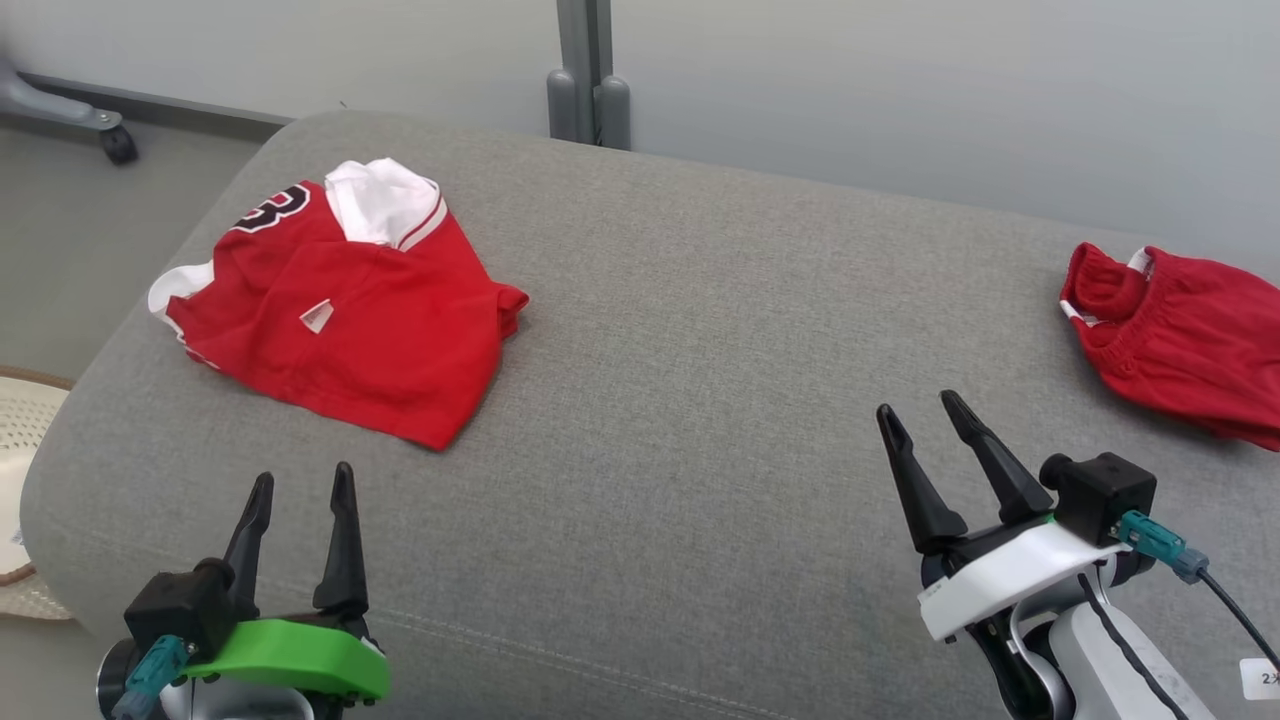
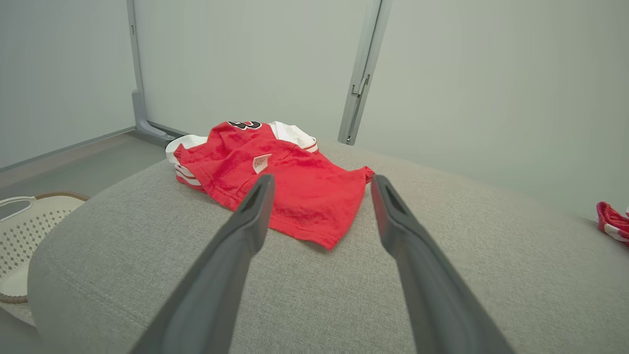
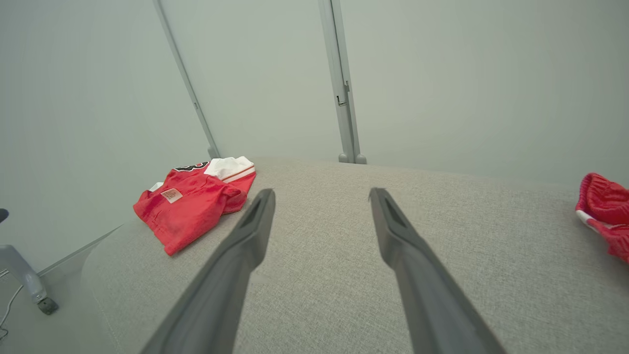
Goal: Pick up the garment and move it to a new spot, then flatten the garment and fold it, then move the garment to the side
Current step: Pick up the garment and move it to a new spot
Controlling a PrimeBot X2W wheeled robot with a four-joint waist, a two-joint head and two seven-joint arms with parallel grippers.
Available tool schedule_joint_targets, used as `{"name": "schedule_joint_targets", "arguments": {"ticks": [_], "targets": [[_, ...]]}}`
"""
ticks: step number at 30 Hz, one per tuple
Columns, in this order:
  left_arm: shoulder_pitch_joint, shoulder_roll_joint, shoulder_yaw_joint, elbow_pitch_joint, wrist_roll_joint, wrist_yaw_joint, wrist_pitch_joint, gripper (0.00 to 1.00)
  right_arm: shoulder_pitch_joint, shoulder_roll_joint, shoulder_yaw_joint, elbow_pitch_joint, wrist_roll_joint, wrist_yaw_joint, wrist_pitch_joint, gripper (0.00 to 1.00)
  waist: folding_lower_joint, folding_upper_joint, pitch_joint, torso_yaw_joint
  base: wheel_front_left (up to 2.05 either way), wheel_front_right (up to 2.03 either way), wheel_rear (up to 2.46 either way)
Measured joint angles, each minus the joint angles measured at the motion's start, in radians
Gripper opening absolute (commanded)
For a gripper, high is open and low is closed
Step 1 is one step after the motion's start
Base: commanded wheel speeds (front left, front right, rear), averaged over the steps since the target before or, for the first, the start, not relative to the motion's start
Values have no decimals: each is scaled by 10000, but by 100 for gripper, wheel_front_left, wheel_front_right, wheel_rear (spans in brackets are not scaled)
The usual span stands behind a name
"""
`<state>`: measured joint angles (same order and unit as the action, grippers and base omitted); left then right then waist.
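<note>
garment (image 1: 340,310): on cushion (image 1: 700,400), far left | other garment (image 1: 1180,340): far right | basket (image 1: 25,440): floor, left

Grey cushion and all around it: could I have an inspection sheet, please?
Surface: grey cushion, woven fabric, seam along the near edge.
Job's things: red jersey crumpled at far left; red shorts bunched at right edge.
Clutter: nothing seen.
Grippers: left gripper and right gripper open, empty, over the near edge.
Cables: black cable from the right wrist's teal plug.
Surroundings: pale wall, grey post; white basket and castor on the floor at left.
</note>
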<state>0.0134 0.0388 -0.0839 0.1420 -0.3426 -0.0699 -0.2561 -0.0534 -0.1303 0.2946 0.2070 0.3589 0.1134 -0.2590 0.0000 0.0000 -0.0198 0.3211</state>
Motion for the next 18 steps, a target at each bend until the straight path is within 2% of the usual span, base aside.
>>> {"name": "schedule_joint_targets", "arguments": {"ticks": [18], "targets": [[115, 6, 144, -77, 31, 0, 0, 100, 0, 13, 48, 29, -2, 8, 0, 100, 0, 0, 63, 732, 0, 0, 0]]}}
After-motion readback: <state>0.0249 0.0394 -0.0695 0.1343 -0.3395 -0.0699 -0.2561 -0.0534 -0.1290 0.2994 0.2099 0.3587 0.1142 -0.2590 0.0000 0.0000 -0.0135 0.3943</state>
